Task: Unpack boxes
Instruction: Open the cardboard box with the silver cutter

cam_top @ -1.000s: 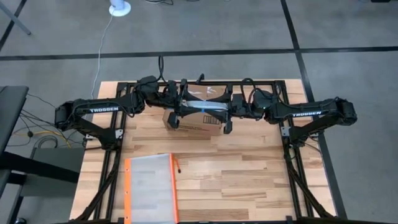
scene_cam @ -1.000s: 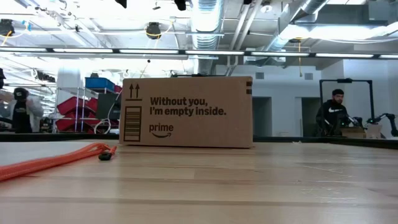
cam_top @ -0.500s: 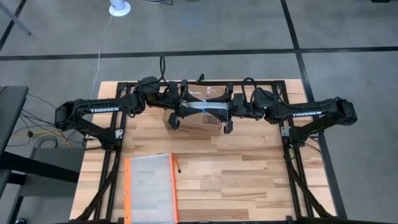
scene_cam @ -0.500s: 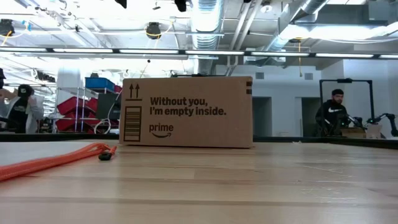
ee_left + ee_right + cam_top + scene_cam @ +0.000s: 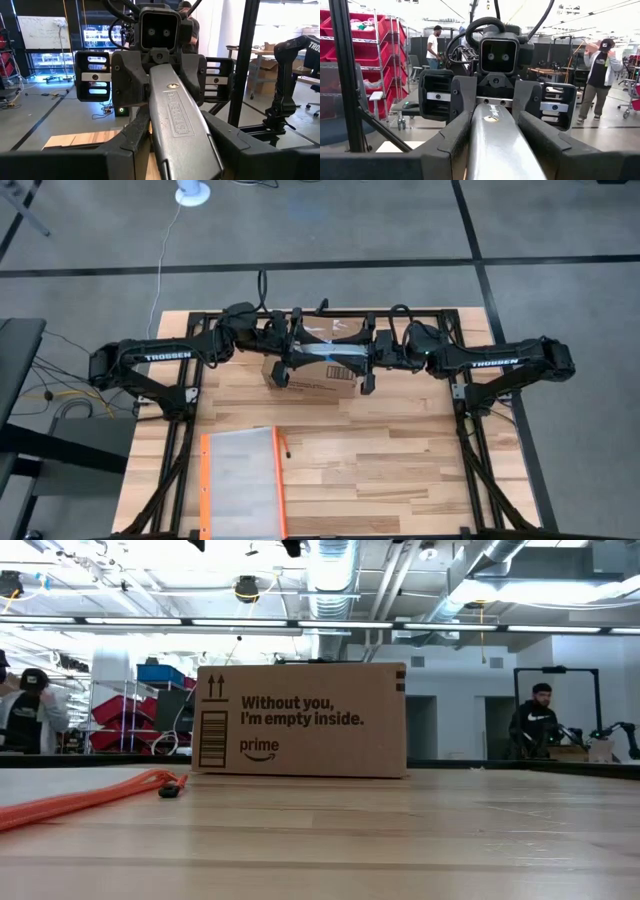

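Observation:
The brown cardboard box (image 5: 312,376) stands on its base at the far middle of the table; its printed side (image 5: 300,720) faces the low view. High above it a grey metal tool (image 5: 326,353) with raised lettering, like a utility knife, spans the two arms. My left gripper (image 5: 288,364) is shut on its left end and my right gripper (image 5: 364,366) on its right end. In the low view only dark tips show at the top edge. My left gripper (image 5: 185,162) pinches the tool's left end (image 5: 192,145) between its two fingers, on the two long sides. The fingers come level from the table's left and lie along the tool. The tool hangs level, clear of the box. My right gripper (image 5: 497,160) pinches the tool's right end (image 5: 495,142) between its two fingers, on the long sides. The fingers come level from the table's right, along the tool. The tool stays level above the box top, its other end in the left gripper (image 5: 495,97).
A clear pouch with orange edges (image 5: 240,482) lies flat at the near left of the table, its orange edge (image 5: 90,795) in the low view. Bare wood lies at the near right. People stand in the room behind.

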